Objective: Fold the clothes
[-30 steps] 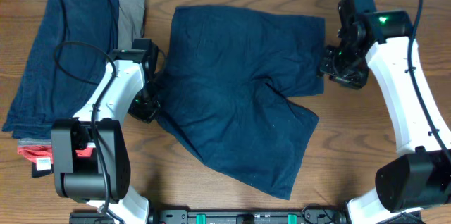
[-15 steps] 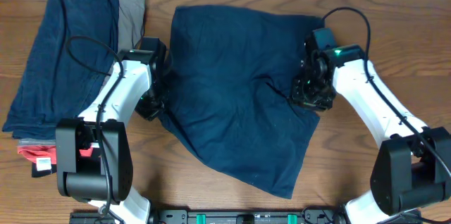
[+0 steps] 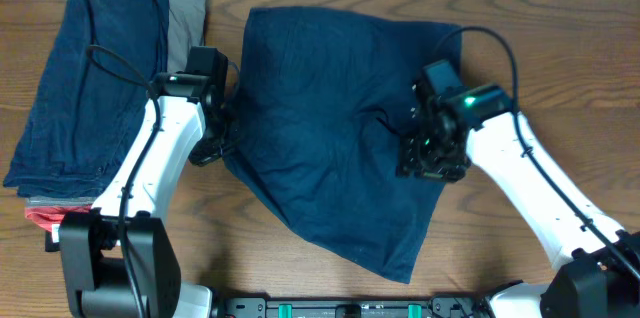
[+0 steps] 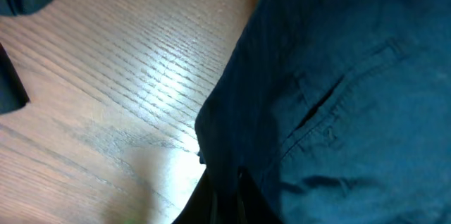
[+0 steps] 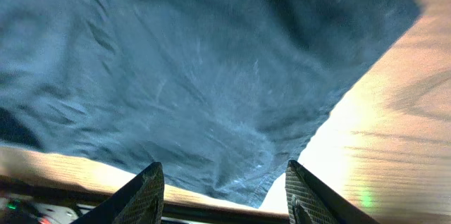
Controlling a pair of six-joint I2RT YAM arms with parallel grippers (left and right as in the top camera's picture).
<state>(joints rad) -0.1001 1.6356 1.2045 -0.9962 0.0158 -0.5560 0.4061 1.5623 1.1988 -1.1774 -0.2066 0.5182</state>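
mid-fold on the navy shorts [image 3: 320, 128], centre of frame on the surface [image 3: 520, 68]. left hand [image 3: 207, 148] is clamped on their left edge, right hand [image 3: 428, 163] has fingers apart above their right side. next i'd guess it regrips and folds over.

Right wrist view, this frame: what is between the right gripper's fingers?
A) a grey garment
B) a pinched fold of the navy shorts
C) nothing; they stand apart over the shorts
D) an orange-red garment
C: the right gripper shows both fingers spread with no cloth caught between them, and the navy shorts lie spread out beneath.
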